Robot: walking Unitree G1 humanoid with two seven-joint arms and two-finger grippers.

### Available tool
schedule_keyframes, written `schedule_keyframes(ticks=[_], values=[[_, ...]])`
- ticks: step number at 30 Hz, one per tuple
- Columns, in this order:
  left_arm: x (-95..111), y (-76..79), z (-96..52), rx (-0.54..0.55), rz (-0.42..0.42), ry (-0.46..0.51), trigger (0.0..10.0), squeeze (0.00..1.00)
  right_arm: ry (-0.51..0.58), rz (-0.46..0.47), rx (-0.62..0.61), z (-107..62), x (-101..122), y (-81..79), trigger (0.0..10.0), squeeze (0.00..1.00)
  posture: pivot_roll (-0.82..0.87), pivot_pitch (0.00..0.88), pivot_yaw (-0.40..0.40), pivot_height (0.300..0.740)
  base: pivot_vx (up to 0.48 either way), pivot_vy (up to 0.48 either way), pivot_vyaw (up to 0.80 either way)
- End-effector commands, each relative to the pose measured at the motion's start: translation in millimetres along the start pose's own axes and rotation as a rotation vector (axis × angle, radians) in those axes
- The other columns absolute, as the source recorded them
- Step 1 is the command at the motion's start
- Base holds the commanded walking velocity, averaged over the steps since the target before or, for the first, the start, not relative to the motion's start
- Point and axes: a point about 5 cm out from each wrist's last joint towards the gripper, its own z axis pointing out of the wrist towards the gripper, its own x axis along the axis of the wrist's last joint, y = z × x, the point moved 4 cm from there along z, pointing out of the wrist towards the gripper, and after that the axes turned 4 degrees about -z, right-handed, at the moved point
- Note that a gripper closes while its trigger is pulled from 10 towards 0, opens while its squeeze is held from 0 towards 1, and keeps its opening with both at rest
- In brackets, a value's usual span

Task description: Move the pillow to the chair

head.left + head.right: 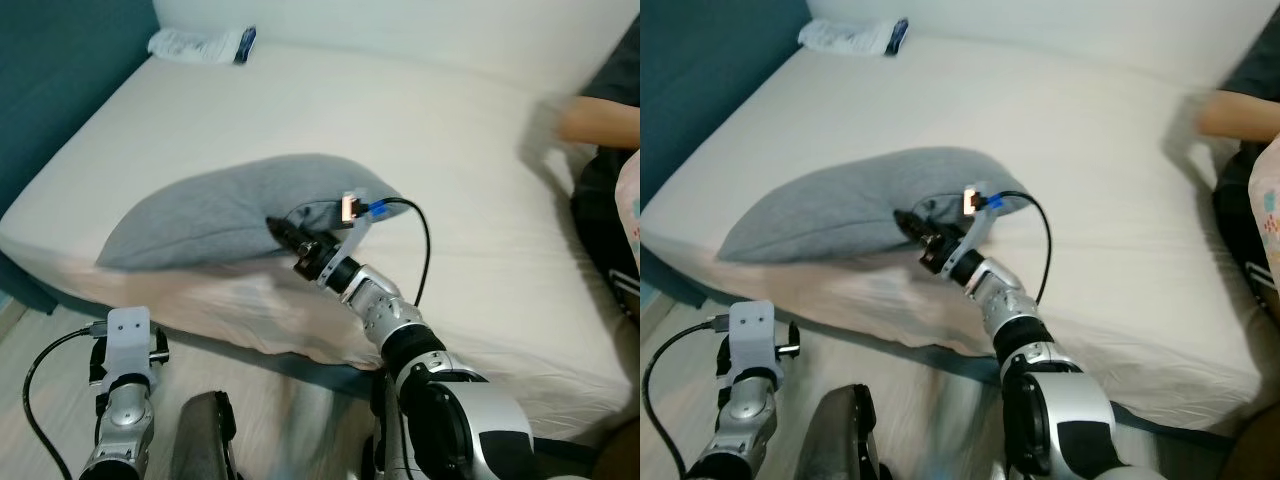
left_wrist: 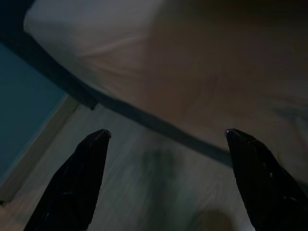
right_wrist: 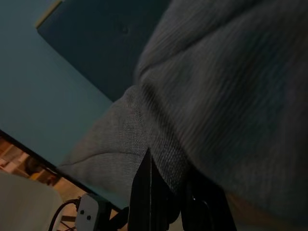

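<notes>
A grey pillow (image 1: 225,210) lies near the front edge of the bed (image 1: 450,150), its right end lifted. My right gripper (image 1: 283,231) reaches into the pillow's right side and is shut on its fabric; the right wrist view shows the grey cloth (image 3: 226,96) pinched between the black fingers (image 3: 147,192). My left gripper (image 2: 166,159) hangs low beside the bed, open, pointing at the wooden floor (image 2: 159,183) with nothing between its fingers. The left arm (image 1: 125,400) is at the bottom left.
A white packet with a blue end (image 1: 203,44) lies at the bed's far left corner. A person's arm (image 1: 595,122) and dark clothing are at the right edge of the bed. A teal headboard (image 1: 60,70) stands on the left.
</notes>
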Motion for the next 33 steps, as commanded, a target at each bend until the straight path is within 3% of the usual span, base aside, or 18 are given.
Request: schedule_keyframes(ticks=[1,8,10,12,14,16,19,24,27,33], values=[[-20.0,5.2,-7.6,-0.004,-0.007,-0.080,10.0,0.00,-0.001,-0.048,0.024,0.8,6.5,-1.5,0.0,0.00,-0.02,0.078,-0.046,0.597,0.000,0.000,0.00],[-44.7,12.2,-18.9,-0.023,0.006,-0.178,10.0,0.00,-0.013,-0.071,0.003,-2.7,6.9,2.2,0.0,0.00,-0.03,0.062,-0.049,0.616,0.000,0.000,0.00],[-81.9,6.2,-40.0,-0.017,0.029,-0.327,10.0,0.00,-0.031,-0.086,-0.017,-4.6,2.6,4.2,0.0,0.00,-0.03,0.059,-0.052,0.631,0.000,0.000,0.00],[-92.0,2.4,-46.9,-0.008,0.031,-0.367,10.0,0.00,-0.035,-0.098,-0.026,-4.9,1.6,4.8,0.0,0.00,-0.03,0.059,-0.052,0.635,0.000,0.000,0.00],[-126.2,-11.5,-73.1,0.041,0.011,-0.521,10.0,0.00,-0.068,-0.149,-0.120,-8.2,-3.4,14.8,10.0,0.00,-0.03,0.058,-0.057,0.645,-0.240,0.000,0.00],[-126.2,-11.5,-73.1,0.041,0.011,-0.521,10.0,0.00,-0.068,-0.149,-0.120,-8.2,-3.4,14.8,10.0,0.00,-0.03,0.058,-0.057,0.645,-0.480,0.000,0.00],[-147.8,-21.9,-94.9,0.074,0.014,-0.608,10.0,0.00,-0.141,-0.221,-0.264,-15.4,-12.0,30.3,10.0,0.00,-0.02,0.057,-0.062,0.645,-0.480,0.000,0.00],[-154.2,-25.8,-101.9,0.072,0.033,-0.635,10.0,0.00,-0.172,-0.276,-0.378,-23.6,-15.4,42.3,10.0,0.00,-0.02,0.056,-0.064,0.645,-0.185,0.000,0.00],[-156.6,-23.1,-104.3,0.050,0.054,-0.651,10.0,0.00,-0.178,-0.136,-0.305,-28.6,-23.9,39.5,10.0,0.00,-0.01,0.049,-0.064,0.654,0.000,0.000,0.00],[-155.6,-10.1,-103.3,-0.021,0.104,-0.654,10.0,0.00,-0.148,-0.119,-0.324,-30.1,-18.2,42.7,10.0,0.00,-0.03,0.044,-0.053,0.686,0.000,0.000,0.00]])
